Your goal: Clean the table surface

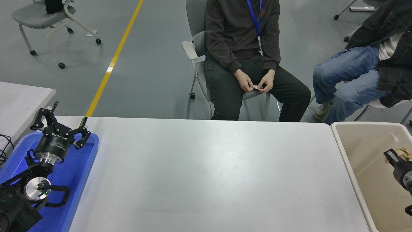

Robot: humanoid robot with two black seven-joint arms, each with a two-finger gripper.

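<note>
Two grippers: left gripper (61,124), right gripper (396,157), one table surface (206,174).

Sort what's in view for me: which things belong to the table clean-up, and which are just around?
Part of the job:
- table surface
- right gripper, over the beige bin, with a crumpled brown scrap at its jaws

Just around:
- left gripper, parked over the blue tray
- smaller table
- two seated people, chairs
</note>
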